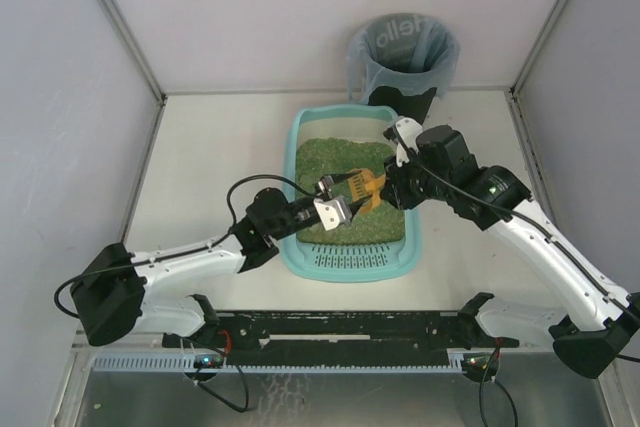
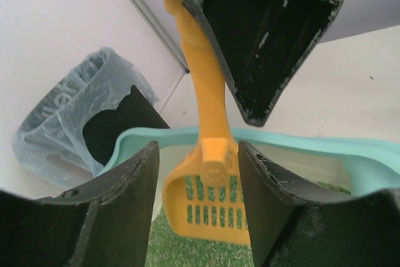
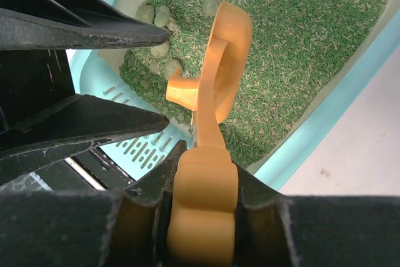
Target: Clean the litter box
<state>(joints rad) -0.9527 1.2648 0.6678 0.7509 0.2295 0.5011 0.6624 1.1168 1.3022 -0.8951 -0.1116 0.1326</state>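
The light-teal litter box [image 1: 300, 137] holds green litter, with its slotted grille ledge [image 1: 350, 260] at the near end. My right gripper [image 1: 388, 187] is shut on the handle of an orange slotted scoop [image 1: 364, 191] and holds it over the litter. In the right wrist view my right gripper [image 3: 203, 161] clamps the handle [image 3: 203, 211], and the scoop head [image 3: 226, 48] hangs above the litter near several grey-green clumps [image 3: 156, 14]. My left gripper [image 1: 335, 209] is open. In the left wrist view its fingers [image 2: 125, 198] stand either side of the scoop head [image 2: 209, 201].
A round black bin with a grey-blue bag liner [image 1: 405, 52] stands behind the litter box's far end; it also shows in the left wrist view [image 2: 94, 123]. White walls close in the table on the left, right and back.
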